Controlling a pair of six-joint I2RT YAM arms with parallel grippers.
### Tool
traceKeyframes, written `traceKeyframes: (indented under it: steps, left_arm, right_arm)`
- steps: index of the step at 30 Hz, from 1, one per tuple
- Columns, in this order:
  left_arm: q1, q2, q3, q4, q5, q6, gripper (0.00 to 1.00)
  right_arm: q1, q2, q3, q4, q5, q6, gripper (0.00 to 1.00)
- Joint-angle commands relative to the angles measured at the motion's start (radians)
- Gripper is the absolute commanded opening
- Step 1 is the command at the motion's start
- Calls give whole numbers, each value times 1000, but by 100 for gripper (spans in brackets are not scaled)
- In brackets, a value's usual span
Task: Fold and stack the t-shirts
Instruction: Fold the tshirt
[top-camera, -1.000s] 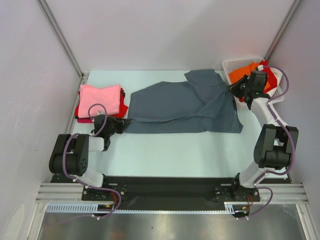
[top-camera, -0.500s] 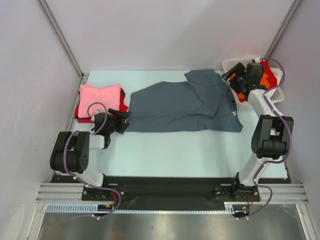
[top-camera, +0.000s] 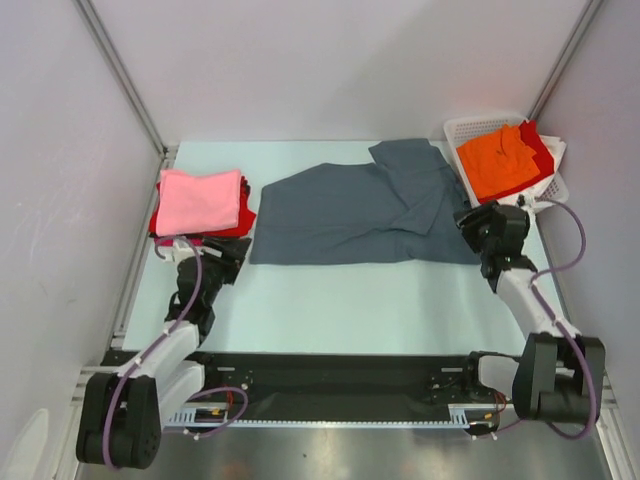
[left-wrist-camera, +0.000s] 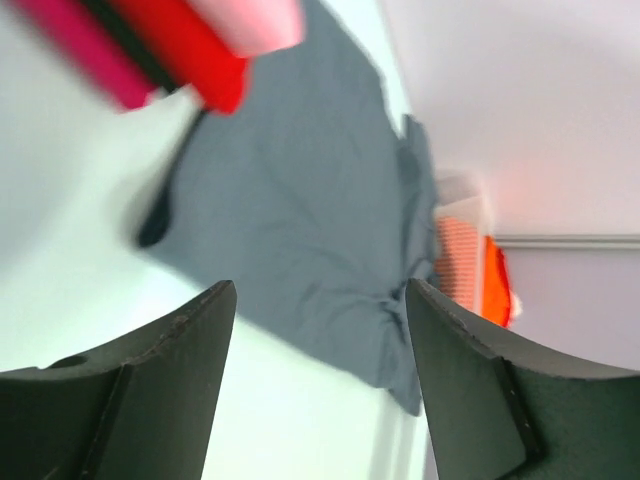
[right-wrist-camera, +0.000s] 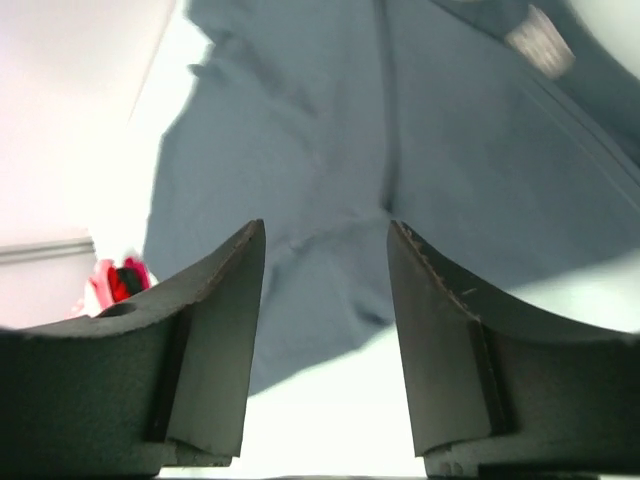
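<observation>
Grey t-shirt (top-camera: 350, 210) released flat; left gripper (left-wrist-camera: 318, 290), right gripper (right-wrist-camera: 325, 228) withdrawn, jaws apart.

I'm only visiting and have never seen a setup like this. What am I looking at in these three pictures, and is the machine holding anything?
You see two robot arms bolted at the near edge of a table. One picture comes from a camera overhead. The other two come from a small camera on each wrist, with that arm's own dark fingers in view. A grey t-shirt lies spread out and rumpled on the table. At left sits a stack of folded shirts, pink on top. At far right a white basket holds an orange shirt. The left gripper and right gripper are both open and hold nothing.
</observation>
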Motion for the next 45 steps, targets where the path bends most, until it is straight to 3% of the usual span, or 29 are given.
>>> traceKeyframes:
  steps: [1,9,16,27,30,34,38,45]
  left_arm:
    - [-42,-55,-84,-58,-148,-20,74]
    - [-85,144,-88,92,-141,-76,72]
    - [-94,368,-55,245,-126,-126,70]
    - [-96,434,-41,249,-193,-149,68]
    - [-94,436,-33,229,-208,-144,66]
    - [-96,445,-24,224,-213,-140,65]
    - [-97,457,-18,224,-225,-138,65]
    - [-122,483,1,223,-265,-139,63]
  right_arm:
    - [1,-123,-127,54,149,75,54]
    - [-19,-243,-347,76,227,212,48]
    - [-31,-103,-394,183,254,282,50]
    - [-28,135,-349,327,374,334,48]
    - [-25,181,-339,341,397,339,42]
    - [-26,192,-341,355,406,320,9]
    - [-29,157,-350,355,422,296,0]
    - [-17,99,-355,333,429,263,0]
